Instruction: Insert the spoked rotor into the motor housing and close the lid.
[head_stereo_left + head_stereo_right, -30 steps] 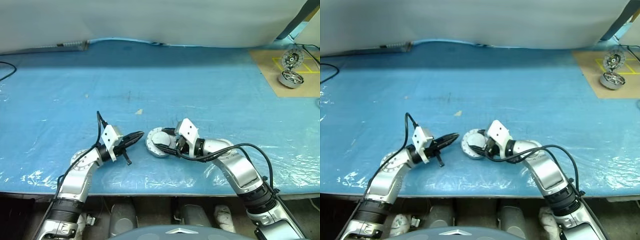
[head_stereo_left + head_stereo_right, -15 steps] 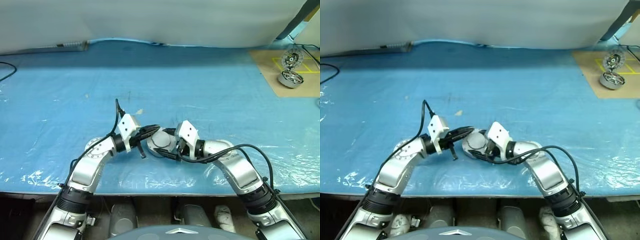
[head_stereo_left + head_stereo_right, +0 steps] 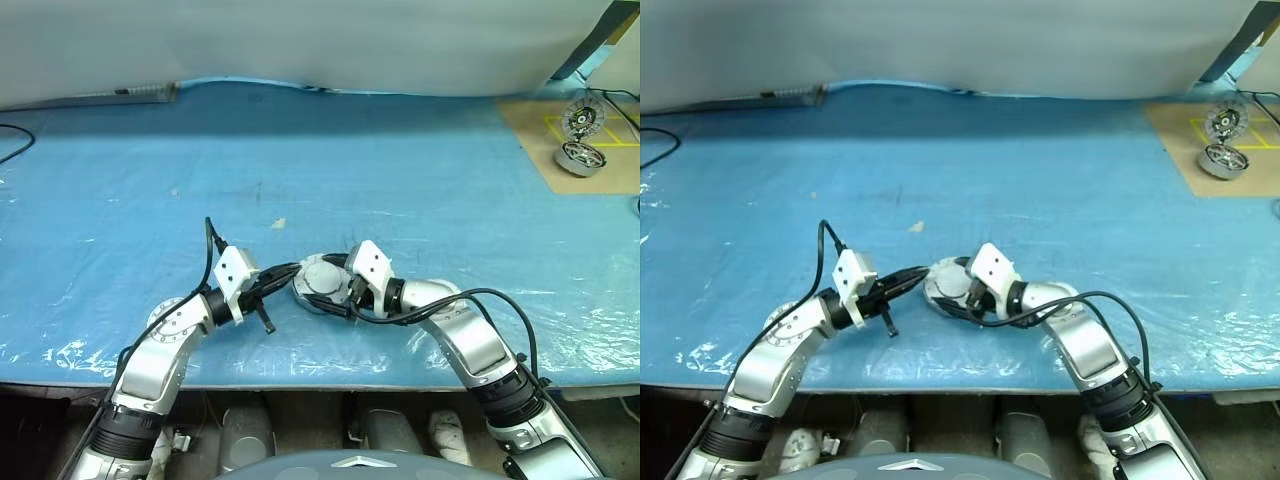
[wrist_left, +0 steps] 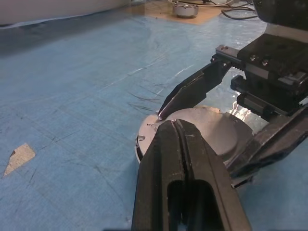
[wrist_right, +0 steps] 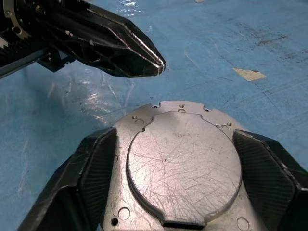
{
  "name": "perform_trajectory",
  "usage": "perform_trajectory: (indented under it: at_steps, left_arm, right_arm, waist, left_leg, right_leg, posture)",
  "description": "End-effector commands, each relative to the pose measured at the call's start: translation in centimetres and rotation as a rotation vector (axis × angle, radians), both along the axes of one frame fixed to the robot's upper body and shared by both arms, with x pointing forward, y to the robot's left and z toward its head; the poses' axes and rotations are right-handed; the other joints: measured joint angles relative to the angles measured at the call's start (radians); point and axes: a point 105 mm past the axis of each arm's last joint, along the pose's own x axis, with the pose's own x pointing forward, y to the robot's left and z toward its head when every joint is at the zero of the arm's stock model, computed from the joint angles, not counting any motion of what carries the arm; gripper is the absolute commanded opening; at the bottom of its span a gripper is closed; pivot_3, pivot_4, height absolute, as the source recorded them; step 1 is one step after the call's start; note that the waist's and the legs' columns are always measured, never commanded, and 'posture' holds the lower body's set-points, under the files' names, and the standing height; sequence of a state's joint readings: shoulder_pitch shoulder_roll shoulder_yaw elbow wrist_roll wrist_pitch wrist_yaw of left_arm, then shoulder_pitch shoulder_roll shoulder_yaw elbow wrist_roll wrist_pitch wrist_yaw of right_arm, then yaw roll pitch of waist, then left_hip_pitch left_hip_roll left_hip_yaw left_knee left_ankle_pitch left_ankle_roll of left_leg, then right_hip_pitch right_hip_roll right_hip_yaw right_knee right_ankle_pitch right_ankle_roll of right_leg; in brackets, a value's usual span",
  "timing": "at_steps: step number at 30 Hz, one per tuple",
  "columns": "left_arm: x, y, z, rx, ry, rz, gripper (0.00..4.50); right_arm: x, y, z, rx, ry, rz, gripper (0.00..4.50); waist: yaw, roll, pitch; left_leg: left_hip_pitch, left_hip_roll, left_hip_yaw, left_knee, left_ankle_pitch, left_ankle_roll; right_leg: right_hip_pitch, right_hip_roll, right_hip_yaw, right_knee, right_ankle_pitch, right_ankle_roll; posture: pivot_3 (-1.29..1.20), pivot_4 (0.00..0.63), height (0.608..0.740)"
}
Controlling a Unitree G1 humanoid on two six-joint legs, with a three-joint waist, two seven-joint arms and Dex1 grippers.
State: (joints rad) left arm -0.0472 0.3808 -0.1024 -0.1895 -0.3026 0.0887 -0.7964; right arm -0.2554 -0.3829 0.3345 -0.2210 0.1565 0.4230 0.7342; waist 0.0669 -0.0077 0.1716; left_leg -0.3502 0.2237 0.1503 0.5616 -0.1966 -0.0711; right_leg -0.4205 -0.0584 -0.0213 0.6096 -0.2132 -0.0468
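Motor housing (image 5: pixel 180 163): lid down, interior hidden. Right gripper (image 3: pixel 322 289) is closing on its sides; left gripper (image 3: pixel 292 269) (fingers pressed together) points at its edge.

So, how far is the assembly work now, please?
Done, it seems: the lid lies flat and closed on the motor housing, so the rotor cannot be checked. In hand: the right gripper brackets the housing with its fingers at both sides; the left gripper, shut, hovers just beside the rim. Left: probably only letting go.

Workshop bench, blue plastic sheet (image 3: pixel 400 170), spare motor parts (image 3: pixel 583 157) on cardboard (image 3: pixel 530 125)
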Motion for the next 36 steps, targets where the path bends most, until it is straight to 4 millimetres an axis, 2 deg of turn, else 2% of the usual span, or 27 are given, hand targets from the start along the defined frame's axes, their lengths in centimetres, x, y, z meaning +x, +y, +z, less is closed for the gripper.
perform_trajectory:
  at_steps: [1, 12, 25, 29, 36]
  left_arm:
    - [0.1, 0.6, 0.3, -0.017, -0.032, 0.036, 0.00]
    - [0.0, 1.1, 0.1, -0.047, -0.069, 0.097, 0.00]
    - [1.2, 1.3, 1.1, -0.059, -0.064, 0.084, 0.00]
    - [1.4, 1.6, 0.6, -0.059, -0.051, 0.081, 0.00]
    - [0.9, 2.4, -1.6, -0.033, 0.015, 0.058, 0.00]
  right_arm:
    - [-0.1, 0.4, -0.2, 0.020, 0.020, -0.002, 2.95]
    - [0.4, 0.7, -0.2, -0.004, 0.003, -0.035, 2.96]
    - [0.7, 0.0, -2.0, -0.143, 0.043, -0.075, 2.96]
    - [0.6, -0.1, -2.2, -0.156, 0.060, -0.084, 2.96]
    - [0.5, -0.2, -2.6, -0.175, 0.076, -0.089, 2.96]
  waist:
    - [-0.001, 0.000, 0.000]
    - [-0.004, 0.000, 0.000]
    - [-0.004, 0.002, -0.003]
    - [-0.004, 0.003, -0.004]
    - [-0.003, 0.004, -0.005]
  left_leg:
    - [0.000, 0.000, 0.000, 0.000, 0.000, 0.000]
    - [0.000, 0.000, 0.000, 0.000, 0.000, 0.000]
    - [0.001, 0.000, 0.000, 0.000, 0.000, 0.000]
    - [0.001, 0.000, 0.000, 0.000, 0.000, 0.000]
    - [0.001, 0.000, 0.000, 0.000, 0.000, 0.000]
  right_leg:
    - [0.000, 0.000, 0.000, 0.000, 0.000, 0.000]
    - [0.000, 0.001, 0.000, 0.000, 0.000, 0.000]
    - [0.002, 0.000, 0.000, 0.000, 0.001, 0.000]
    - [0.002, 0.000, 0.001, 0.000, 0.001, 0.000]
    - [0.002, 0.000, 0.001, 0.000, 0.001, 0.000]
  posture:
    - [0.00, 0.150, 0.740]
    - [0.00, 0.150, 0.740]
    - [0.00, 0.150, 0.740]
    - [0.00, 0.150, 0.740]
    - [0.00, 0.150, 0.740]
